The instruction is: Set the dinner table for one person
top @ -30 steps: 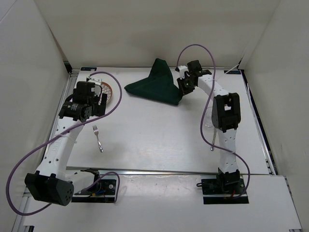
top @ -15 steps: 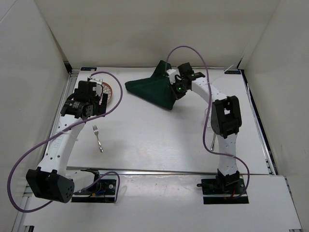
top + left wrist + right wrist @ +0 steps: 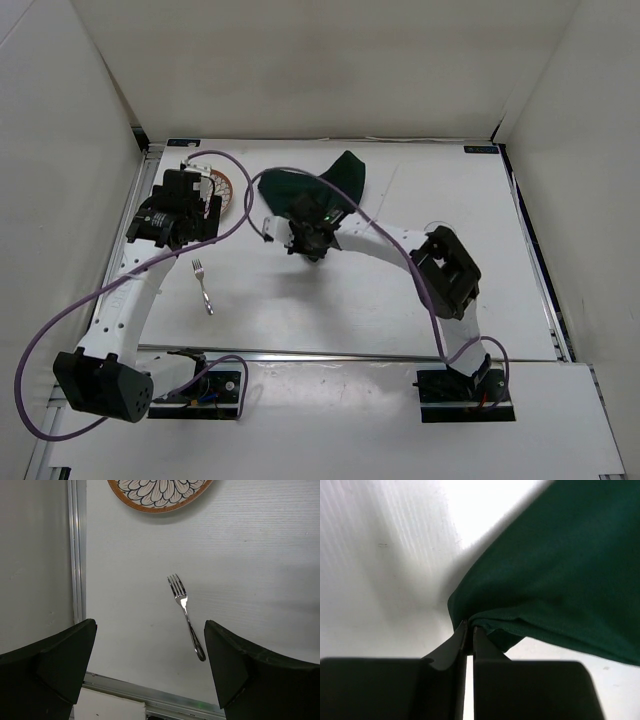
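Observation:
The dinner table (image 3: 350,290) is the wide white tabletop. A dark green cloth mat (image 3: 325,190) lies bunched at the back middle, one corner pulled toward the centre. My right gripper (image 3: 305,240) is shut on that corner; in the right wrist view the jaws (image 3: 469,627) pinch the cloth's (image 3: 555,565) folded edge. A silver fork (image 3: 204,286) lies on the left of the table, also seen in the left wrist view (image 3: 186,615). A patterned plate (image 3: 221,185) sits at the back left, its rim in the left wrist view (image 3: 160,492). My left gripper (image 3: 180,222) hangs open and empty above the fork.
White walls enclose the table on three sides. A metal rail (image 3: 340,352) runs along the near edge, and a rail (image 3: 76,550) runs along the left edge. Purple cables loop from both arms. A clear glass (image 3: 437,225) shows faintly behind the right arm.
My right gripper has swung left and toward the centre, dragging the cloth's corner with it; the cloth has shifted left and bunched. The left arm has barely moved.

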You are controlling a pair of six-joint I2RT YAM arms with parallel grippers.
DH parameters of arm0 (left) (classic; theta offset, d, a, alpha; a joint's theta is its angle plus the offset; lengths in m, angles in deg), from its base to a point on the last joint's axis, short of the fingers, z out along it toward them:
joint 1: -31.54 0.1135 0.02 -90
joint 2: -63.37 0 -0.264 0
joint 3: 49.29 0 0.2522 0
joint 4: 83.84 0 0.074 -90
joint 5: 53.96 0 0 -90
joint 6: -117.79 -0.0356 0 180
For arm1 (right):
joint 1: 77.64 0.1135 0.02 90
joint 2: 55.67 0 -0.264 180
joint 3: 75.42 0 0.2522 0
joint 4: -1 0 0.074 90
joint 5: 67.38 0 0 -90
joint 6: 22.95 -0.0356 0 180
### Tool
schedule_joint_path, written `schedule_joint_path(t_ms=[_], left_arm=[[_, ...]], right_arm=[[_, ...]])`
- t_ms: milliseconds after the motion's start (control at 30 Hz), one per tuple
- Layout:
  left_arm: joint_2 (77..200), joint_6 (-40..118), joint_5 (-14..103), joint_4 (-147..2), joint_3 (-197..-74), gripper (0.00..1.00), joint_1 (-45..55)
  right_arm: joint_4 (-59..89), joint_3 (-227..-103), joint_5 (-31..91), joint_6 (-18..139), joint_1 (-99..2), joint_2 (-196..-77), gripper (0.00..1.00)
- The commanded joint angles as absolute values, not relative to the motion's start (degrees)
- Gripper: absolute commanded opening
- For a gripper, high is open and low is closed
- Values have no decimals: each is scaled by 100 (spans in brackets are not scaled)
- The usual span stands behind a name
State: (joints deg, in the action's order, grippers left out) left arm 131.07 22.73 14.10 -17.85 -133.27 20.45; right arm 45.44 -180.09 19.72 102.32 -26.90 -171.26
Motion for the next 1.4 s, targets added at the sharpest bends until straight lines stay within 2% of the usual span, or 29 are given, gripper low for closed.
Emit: schedule_joint_path(t_ms=[0,133,367,433,467,500,533,600,667,833,1067,1167,1367], left_arm=[[12885,2322,1275,-1840,-13223,100,2020],[12753,2322,1170,-1893,-13099,100,2020],[12700,2322,1169,-1945,-12994,100,2020],[12700,2322,1169,-1945,-12994,100,2020],[12648,2322,1117,-1945,-12994,100,2020],[12648,2322,1116,-1945,-12942,100,2020],[12648,2322,1116,-1998,-12941,100,2020],[12648,2322,1116,-1998,-12941,100,2020],[12648,2270,1055,-1998,-12889,100,2020],[12595,2270,932,-2060,-12748,100,2020],[12595,2427,984,-2174,-12546,100,2020],[12656,2428,1256,-2174,-12546,100,2020],[12884,2375,2627,-2121,-12493,100,2020]], right_arm=[[4350,-17848,892,10976,-2316,-17466,0],[4158,-17488,347,11354,-1850,-17538,0],[4095,-17373,65,11355,-1278,-17538,0],[4095,-17373,3,11355,-1120,-17538,6],[4095,-17373,3,11207,-1067,-17486,16],[4095,-17443,3,11136,-1014,-17485,30],[4095,-17443,3,11057,-918,-17415,39],[4182,-17714,195,10618,-803,-17257,64],[4515,-18083,555,10014,-803,-17196,69],[4825,-18901,1154,9141,-943,-16748,72],[4631,-19763,1478,8174,-2241,-16922,71],[4500,-20115,1707,7823,-2734,-17247,70],[4394,-20755,2428,7136,-3298,-17897,69]])
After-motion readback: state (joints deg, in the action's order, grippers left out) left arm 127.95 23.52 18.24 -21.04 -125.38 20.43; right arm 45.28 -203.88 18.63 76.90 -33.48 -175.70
